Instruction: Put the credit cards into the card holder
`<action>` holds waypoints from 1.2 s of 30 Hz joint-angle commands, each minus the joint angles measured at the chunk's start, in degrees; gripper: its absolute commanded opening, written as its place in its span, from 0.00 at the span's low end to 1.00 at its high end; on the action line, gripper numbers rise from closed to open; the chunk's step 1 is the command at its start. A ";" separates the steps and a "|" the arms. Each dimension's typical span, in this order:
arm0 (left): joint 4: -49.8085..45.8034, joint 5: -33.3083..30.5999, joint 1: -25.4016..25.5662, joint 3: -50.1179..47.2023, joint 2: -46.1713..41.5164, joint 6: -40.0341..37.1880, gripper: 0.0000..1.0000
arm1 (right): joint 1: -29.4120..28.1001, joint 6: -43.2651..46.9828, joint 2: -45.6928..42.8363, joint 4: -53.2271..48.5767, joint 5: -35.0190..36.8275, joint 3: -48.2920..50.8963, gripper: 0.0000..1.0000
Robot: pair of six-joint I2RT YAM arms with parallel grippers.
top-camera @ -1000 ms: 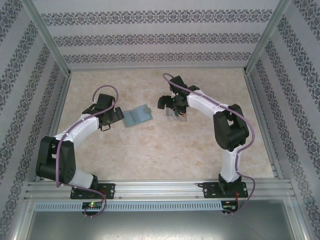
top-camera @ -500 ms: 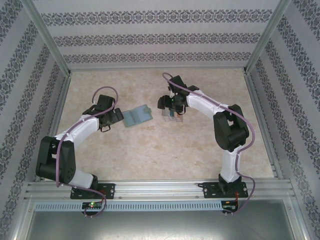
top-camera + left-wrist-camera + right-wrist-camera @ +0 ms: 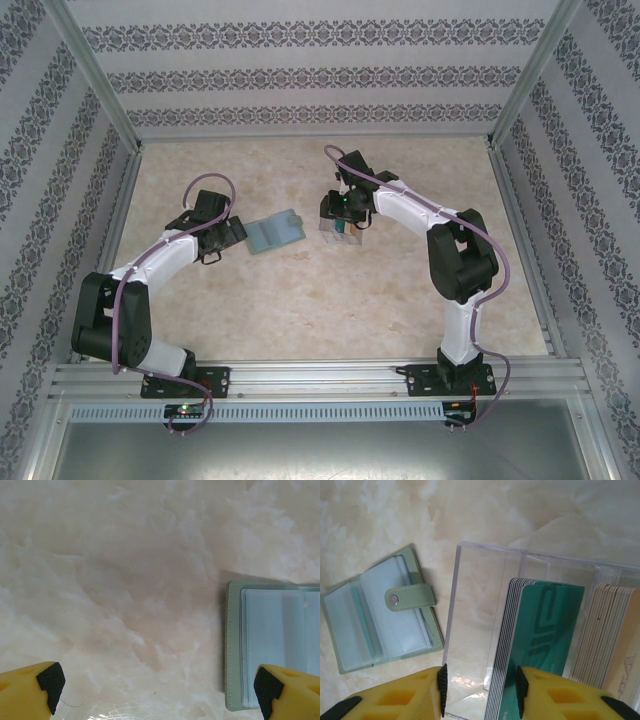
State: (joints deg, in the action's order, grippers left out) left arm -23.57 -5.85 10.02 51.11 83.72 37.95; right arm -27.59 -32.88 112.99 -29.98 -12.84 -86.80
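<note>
From above we see the right gripper (image 3: 338, 212) has closed in over the clear box (image 3: 347, 234), right of the card holder (image 3: 274, 232). At the left wrist, the left gripper (image 3: 157, 685) gapes empty (holder just beside). At the right wrist, the jaws have narrowed around the box wall and credit cards (image 3: 545, 625); we cannot tell whether they grip.

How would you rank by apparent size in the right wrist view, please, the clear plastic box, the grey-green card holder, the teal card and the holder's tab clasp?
1. clear plastic box
2. grey-green card holder
3. teal card, partly hidden, so less sure
4. tab clasp
</note>
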 commanded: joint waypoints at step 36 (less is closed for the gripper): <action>2.83 2.54 -0.37 -0.45 0.91 1.68 0.99 | -2.10 0.08 1.62 -1.32 4.72 -0.65 0.59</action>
State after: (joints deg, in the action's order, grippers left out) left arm -21.65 -4.19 10.02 50.30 83.99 39.48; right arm -29.43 -31.57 114.02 -31.44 -8.84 -87.26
